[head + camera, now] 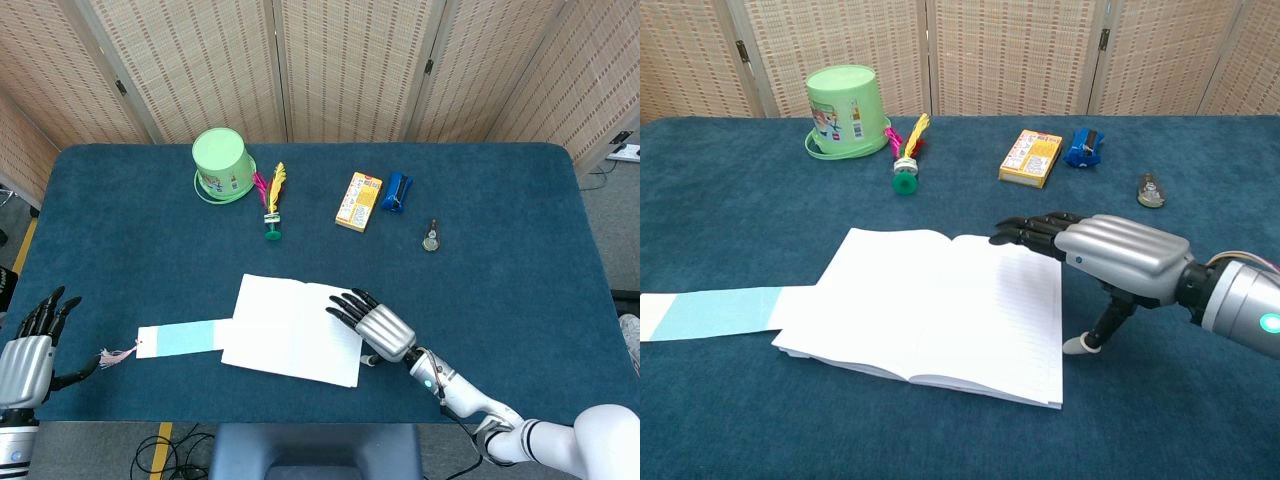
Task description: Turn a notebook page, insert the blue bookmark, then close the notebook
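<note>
On blue felt, flat white notebook (925,315) overlaps paper bookmark (710,312).

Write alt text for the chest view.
An open notebook lies on a blue table, its left edge over one end of a blue bookmark, with the right hand reaching over its right page. Behind stand an upturned green bucket, a shuttlecock and a yellow box.

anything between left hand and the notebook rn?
Yes: the blue bookmark lies between the left hand and the notebook, its tassel end toward the hand and its other end meeting the notebook's left edge. The head view shows it.
</note>
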Controlling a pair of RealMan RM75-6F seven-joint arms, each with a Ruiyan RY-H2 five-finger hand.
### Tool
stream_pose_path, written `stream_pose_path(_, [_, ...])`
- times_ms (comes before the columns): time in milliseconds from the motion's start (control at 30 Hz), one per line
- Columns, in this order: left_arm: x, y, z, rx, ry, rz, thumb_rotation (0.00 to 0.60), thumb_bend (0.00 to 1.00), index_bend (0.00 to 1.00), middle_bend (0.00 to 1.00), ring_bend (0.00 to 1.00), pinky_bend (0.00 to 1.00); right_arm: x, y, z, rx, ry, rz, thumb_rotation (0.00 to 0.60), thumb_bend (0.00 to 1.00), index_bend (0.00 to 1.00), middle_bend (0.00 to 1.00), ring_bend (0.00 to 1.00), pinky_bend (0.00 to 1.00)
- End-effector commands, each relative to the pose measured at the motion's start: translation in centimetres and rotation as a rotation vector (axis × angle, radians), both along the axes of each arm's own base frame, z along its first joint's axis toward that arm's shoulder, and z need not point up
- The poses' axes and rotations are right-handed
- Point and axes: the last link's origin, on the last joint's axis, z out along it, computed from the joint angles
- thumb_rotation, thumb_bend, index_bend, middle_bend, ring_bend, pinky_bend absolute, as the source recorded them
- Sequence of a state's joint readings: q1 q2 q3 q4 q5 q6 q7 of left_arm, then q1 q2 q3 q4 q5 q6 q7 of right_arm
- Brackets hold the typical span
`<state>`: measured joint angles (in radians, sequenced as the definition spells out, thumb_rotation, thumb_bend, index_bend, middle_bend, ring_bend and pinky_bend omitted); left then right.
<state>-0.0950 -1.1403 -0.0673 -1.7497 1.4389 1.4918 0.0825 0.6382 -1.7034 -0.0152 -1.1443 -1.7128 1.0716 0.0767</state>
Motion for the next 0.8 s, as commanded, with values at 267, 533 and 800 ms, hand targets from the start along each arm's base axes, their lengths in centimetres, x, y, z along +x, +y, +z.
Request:
stream_pose_path(267, [-0.1, -0.1, 0.1, 0.001, -0.001, 0.001, 0.6, 0.22, 0.15, 0.04, 0.08, 0.16, 0.5, 0.1, -1.2, 0.002, -0.064, 0.07, 0.6, 0.16, 0.13, 0.1, 0.0, 0.0])
stream_pose_path(533, [-0.2, -0.1, 0.2, 0.006, -0.003, 0.0, 0.6, 0.22, 0.15, 0.04, 0.08, 0.16, 1.7, -0.5, -2.2, -0.005, -0.094, 0.121, 0.6, 0.22, 0.21, 0.16, 0.01, 0.0])
stream_pose_path(800, [-0.5, -0.3, 0.4, 0.006, -0.002, 0.008, 0.6, 0.23, 0.15, 0.04, 0.08, 0.16, 2.6, -0.5, -3.2, 0.017, -0.1, 0.151, 0.6, 0.29, 0.34, 0.22, 0.05, 0.01])
